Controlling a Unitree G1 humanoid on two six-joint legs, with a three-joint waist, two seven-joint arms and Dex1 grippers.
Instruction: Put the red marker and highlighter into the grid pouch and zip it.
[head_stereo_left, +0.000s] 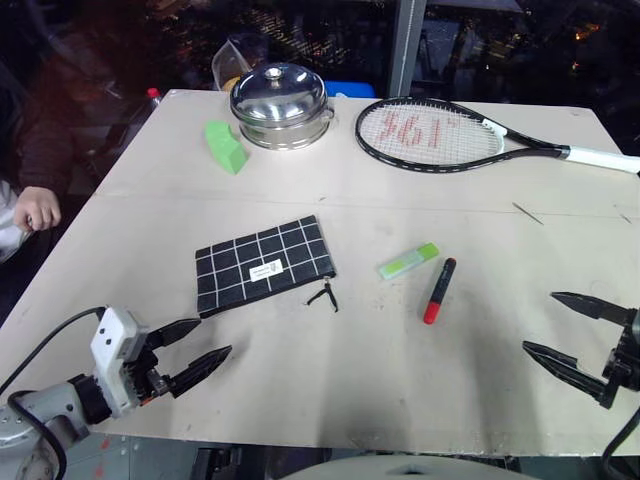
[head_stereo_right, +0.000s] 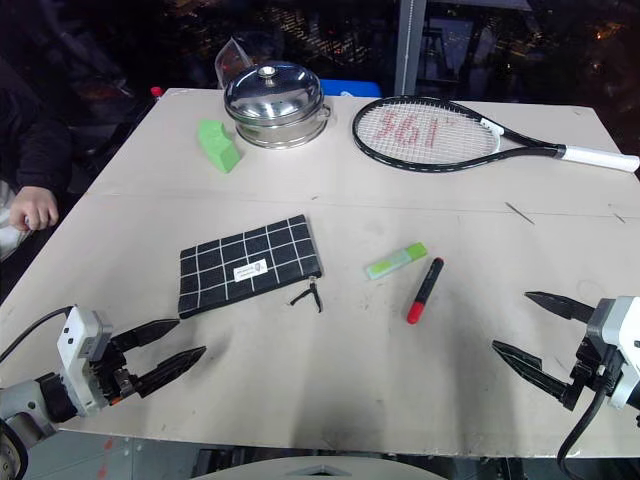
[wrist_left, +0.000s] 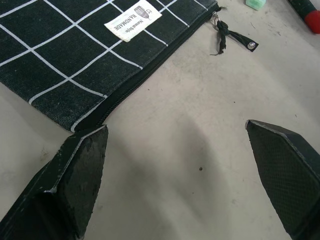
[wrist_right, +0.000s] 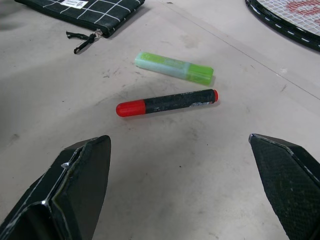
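The grid pouch (head_stereo_left: 262, 264) lies flat on the table (head_stereo_left: 330, 390), zipper closed. The highlighter (head_stereo_left: 408, 261) and the red marker (head_stereo_left: 439, 290) lie beside it, outside. The left gripper (head_stereo_left: 195, 349) and right gripper (head_stereo_left: 565, 330) have fingers apart, holding nothing.

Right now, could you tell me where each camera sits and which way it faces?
Head pair: look forward and down over the table; left gripper and right gripper, both open, low in the picture.
Left wrist: looks along its open fingers at the pouch.
Right wrist: looks along its open fingers at the marker and highlighter.
Shared: both wrist views catch the pouch's zipper cord.
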